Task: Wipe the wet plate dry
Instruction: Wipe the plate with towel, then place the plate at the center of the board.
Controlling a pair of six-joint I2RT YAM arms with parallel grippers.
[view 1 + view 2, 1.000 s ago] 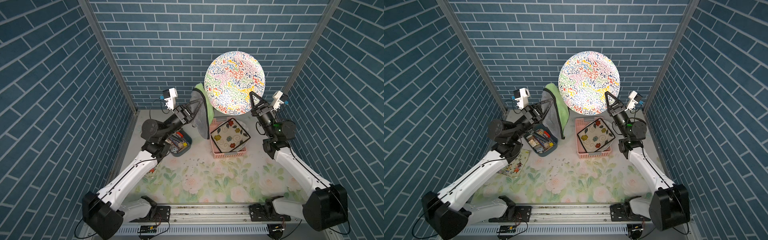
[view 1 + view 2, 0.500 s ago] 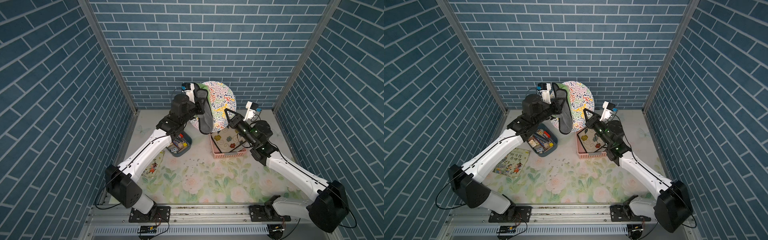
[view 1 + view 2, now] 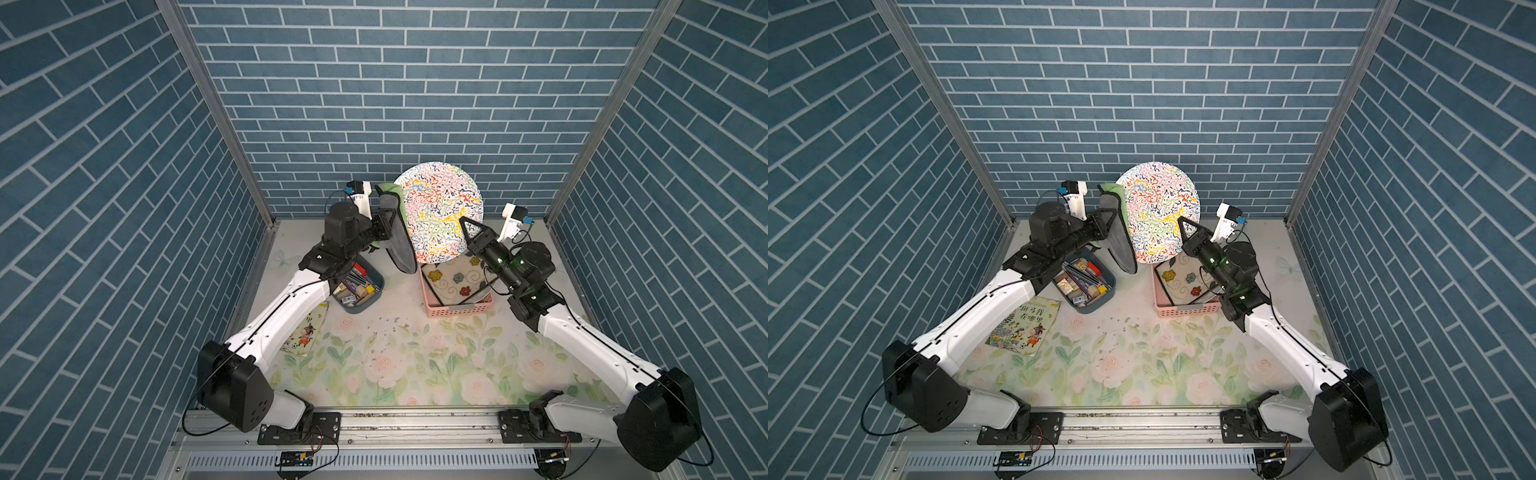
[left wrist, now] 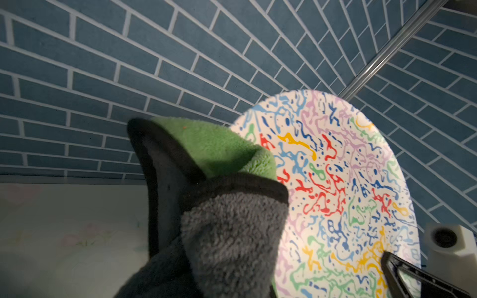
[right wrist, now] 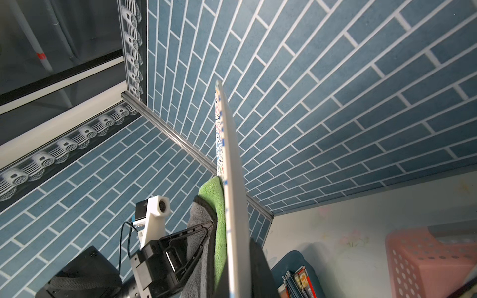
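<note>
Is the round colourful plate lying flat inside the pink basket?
No, the right gripper holds the round plate upright in the air, not inside the pink basket.

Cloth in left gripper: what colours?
The cloth is grey on one face, green on the other, with black trim. Clearest in the left wrist view.

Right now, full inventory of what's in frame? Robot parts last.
round plate: 1, white with multicolour squiggles, held upright above the basket
cloth: 1, grey and green, against the round plate's patterned face
pink basket: 1, pink, back of the mat
square plate: 1, white with flowers, in the pink basket
blue bin: 1, blue, holds small items, left of the basket
picture book: 1, multicolour cover, on the mat under the left arm
mat: 1, pale floral, covers the table
left arm: 1, white and black, jaws shut on cloth
right arm: 1, white and black, jaws shut on round plate
</note>
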